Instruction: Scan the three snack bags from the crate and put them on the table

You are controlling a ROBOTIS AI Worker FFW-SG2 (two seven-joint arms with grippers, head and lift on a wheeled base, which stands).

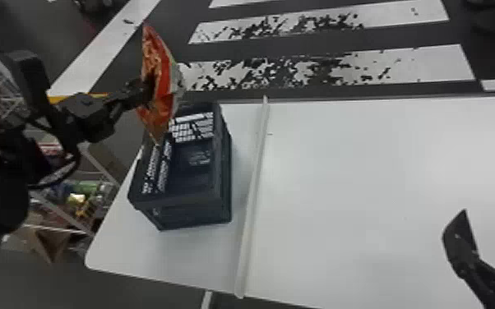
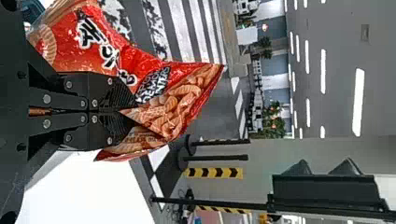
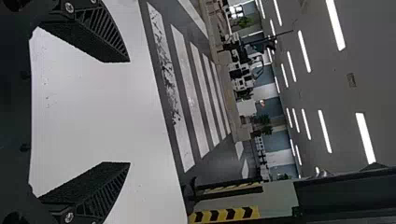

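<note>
Red snack bag (image 1: 163, 78), navy crate (image 1: 195, 211), white table (image 1: 382, 164); striped floor (image 1: 324, 48)

There is one red snack bag (image 1: 163, 84). There is one dark crate (image 1: 185, 198), and I can't tell how many things are in it. There is one white table (image 1: 366, 176), with one long pale bar (image 1: 253, 189). There are two grippers: one left gripper (image 1: 145, 88) and one right gripper (image 1: 493, 222). Each has two black fingers. At least three white stripes (image 1: 329, 68) are on the floor. The left wrist view has two yellow and black striped signs (image 2: 214, 173), one big black box (image 2: 327, 191) with two hoods (image 2: 348, 167), and more than five lights (image 2: 358, 102).
</note>
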